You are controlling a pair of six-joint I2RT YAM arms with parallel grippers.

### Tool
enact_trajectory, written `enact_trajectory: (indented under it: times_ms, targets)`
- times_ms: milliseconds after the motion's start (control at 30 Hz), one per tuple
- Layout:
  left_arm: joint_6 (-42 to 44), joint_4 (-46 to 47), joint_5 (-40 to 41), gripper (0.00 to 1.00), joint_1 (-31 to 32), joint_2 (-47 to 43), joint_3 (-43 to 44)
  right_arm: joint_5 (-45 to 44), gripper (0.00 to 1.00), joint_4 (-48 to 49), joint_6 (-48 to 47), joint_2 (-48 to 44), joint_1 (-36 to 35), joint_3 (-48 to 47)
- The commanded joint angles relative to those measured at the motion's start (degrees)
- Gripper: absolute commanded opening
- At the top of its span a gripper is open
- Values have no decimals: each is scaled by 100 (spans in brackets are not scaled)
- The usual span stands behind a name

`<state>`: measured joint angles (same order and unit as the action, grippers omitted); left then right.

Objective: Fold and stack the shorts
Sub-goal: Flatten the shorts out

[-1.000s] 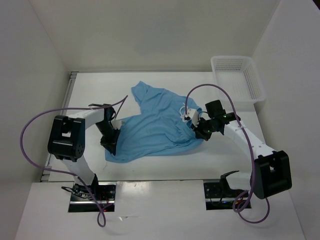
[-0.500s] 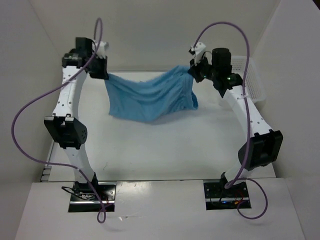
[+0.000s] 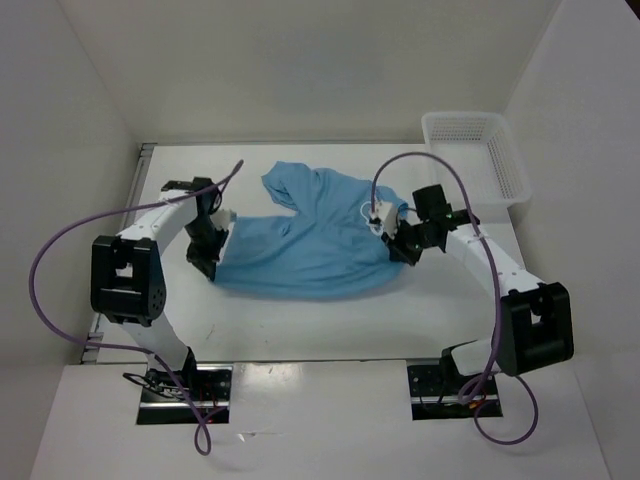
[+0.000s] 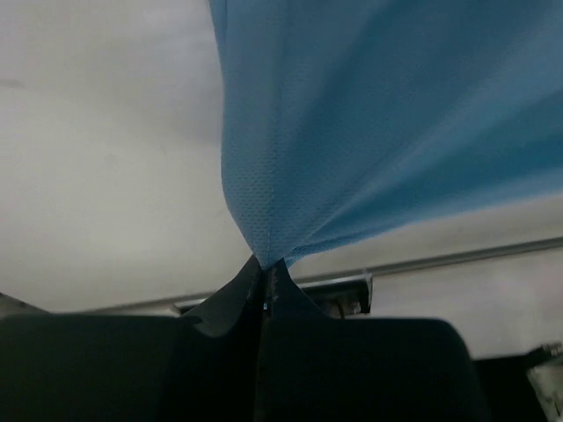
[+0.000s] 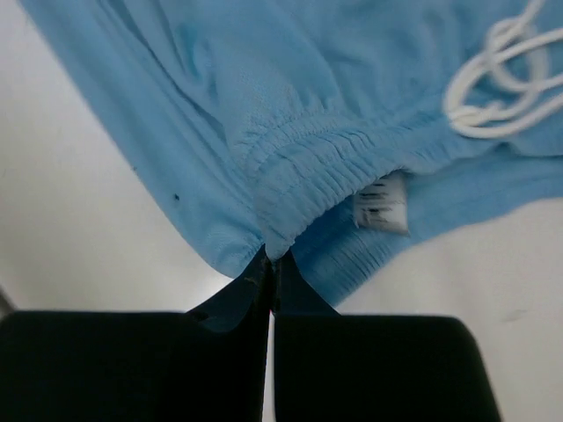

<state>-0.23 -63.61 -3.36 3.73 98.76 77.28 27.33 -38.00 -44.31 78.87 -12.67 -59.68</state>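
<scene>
One pair of shorts (image 3: 310, 245), light sky-blue, plain. Location: lying as a rumpled sheet across the middle of the surface (image 3: 330, 320), one leg reaching toward the far edge, pinched at both side ends.

Handling, as judged: light, limp, thin knit. It drapes and bunches readily and keeps no shape unsupported. It is not fragile and is unlikely to slide out of a firm pinch. Best holds: the gathered elastic waistband (image 5: 308, 167), the thickest part, or the hem corners. Avoid the white drawstring (image 5: 497, 79) and the sewn label (image 5: 383, 204).

Grip, left pincer (image 4: 264, 268): jaws fully closed on a pinch of fabric at the shorts' left edge, cloth fanning out from the tips.

Grip, right pincer (image 5: 271, 264): jaws fully closed on the waistband edge, just beside the label.

One white mesh basket (image 3: 512, 170), far right corner of the surface, well apart from the shorts. Contents: none visible from above.
</scene>
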Motion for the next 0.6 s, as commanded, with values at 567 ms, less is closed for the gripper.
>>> enact_trajectory:
  times_ms: [567]
  targets:
    - [23,-380,1363,0,1129,-550,-1900,-1168,0,-1491,-2423,-1030,-1114,1327]
